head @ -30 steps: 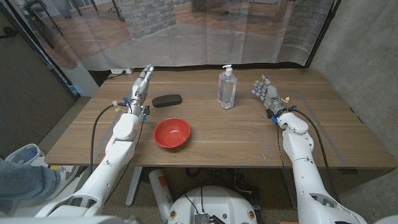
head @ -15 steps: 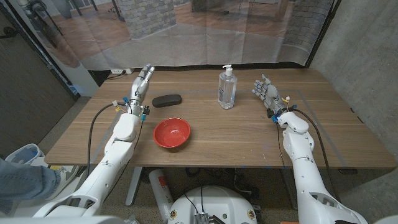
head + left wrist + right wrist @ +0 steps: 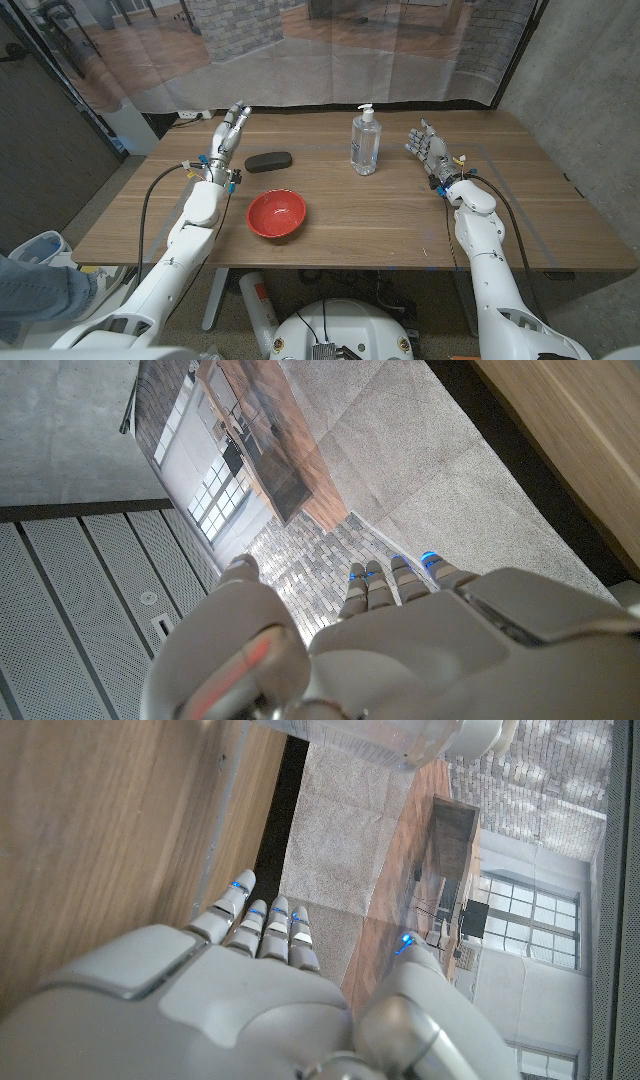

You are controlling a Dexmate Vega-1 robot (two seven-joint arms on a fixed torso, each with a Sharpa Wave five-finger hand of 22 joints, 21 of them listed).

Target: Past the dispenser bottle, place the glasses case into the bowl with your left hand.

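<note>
Step in hand: pre-grasp, case not yet picked up. Red bowl (image 3: 276, 213) near left forearm, on robot's side of left hand (image 3: 229, 131). Left hand: fingers extended and apart, holding nothing, touching nothing visible. Glasses case (image 3: 268, 160) lies on table (image 3: 380, 220) just beside left hand, toward centre. Dispenser bottle (image 3: 365, 143) further right, beyond case. Right hand (image 3: 428, 150) released, idle. Next move, judged: lower left hand onto case, close fingers, carry back to bowl.
</note>
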